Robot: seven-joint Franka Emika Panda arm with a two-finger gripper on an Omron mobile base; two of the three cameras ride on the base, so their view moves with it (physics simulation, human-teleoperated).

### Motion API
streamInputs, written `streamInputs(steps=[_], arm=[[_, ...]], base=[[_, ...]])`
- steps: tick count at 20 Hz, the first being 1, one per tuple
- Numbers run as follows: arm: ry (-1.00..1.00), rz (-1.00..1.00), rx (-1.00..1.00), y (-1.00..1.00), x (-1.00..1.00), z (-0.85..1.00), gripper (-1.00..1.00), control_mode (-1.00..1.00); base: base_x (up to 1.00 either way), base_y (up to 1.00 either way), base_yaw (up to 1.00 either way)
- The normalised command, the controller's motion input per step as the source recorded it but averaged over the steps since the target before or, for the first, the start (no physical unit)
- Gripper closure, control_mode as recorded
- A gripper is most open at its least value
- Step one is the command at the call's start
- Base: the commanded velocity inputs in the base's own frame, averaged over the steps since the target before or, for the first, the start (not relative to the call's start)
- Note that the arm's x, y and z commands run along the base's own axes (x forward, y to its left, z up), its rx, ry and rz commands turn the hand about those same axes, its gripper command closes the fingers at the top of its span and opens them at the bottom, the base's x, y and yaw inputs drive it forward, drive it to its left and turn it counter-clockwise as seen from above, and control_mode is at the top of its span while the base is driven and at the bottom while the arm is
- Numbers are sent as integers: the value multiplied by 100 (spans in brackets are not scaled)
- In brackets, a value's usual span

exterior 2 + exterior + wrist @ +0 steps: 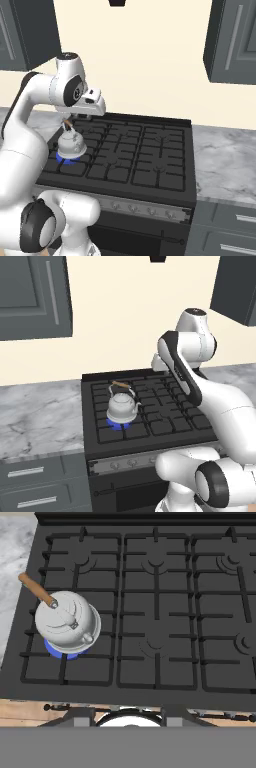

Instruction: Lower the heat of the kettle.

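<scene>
- Gripper [91, 106] hangs high over the stove's front-middle part, wrist pointing down. Fingertips are hidden at the bottom of the hand view and too small in the base views, so can't tell how wide the jaws stand. Nothing seen betw. them.
- Arm [182, 363] folds up from the base, elbow high, white links w/ dark joints; it covers the stove's right edge in the left base view.
- Below and to the left of the hand: the kettle [67, 626], small, squat, silvery-white, upright on the front-left burner. Well apart from the gripper, not touched.
- Kettle's wire handle arches up; brown wooden piece [36, 589] sticks out toward the back-left as seen from the hand cam. Short spout [137, 405] points toward the stove's right.
- Blue flame [62, 653] shows under the kettle, ring of blue peeking out at its front edge. Also visible in the left base view [116, 425].
- Stove [160, 612]: black, dark grates across all burners; other burners unlit, bare.
- Row of knobs [145, 210] along the stove's front panel, grey, small; can't read their settings. Oven door handle [150, 237] just below.
- Marble counter [35, 416] both sides of the stove, grey-white veined.
- Grey drawers [30, 483] w/ bar pulls under the counter at left.
- Dark grey upper cabinets [32, 296] at both top corners, cream wall [150, 65] betw. them.
</scene>
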Motion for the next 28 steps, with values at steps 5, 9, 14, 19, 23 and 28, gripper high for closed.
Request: streamInputs(steps=[5, 9, 14, 19, 23, 28], arm=[[-3, 1, -2, 10, -21, -1, -100, -100], [0, 7, -15, 70, -36, -15, -100, -100], [1, 12, -28, 100, -33, -25, -100, -100], [4, 9, -25, 80, -22, -19, -100, -100], [-4, 3, -18, 58, -22, -45, -100, -100], [-3, 26, -34, 64, -27, -49, -100, -100]], base=[[0, 0, 0], [0, 0, 0], [0, 0, 0], [0, 0, 0], [0, 0, 0], [0, 0, 0]])
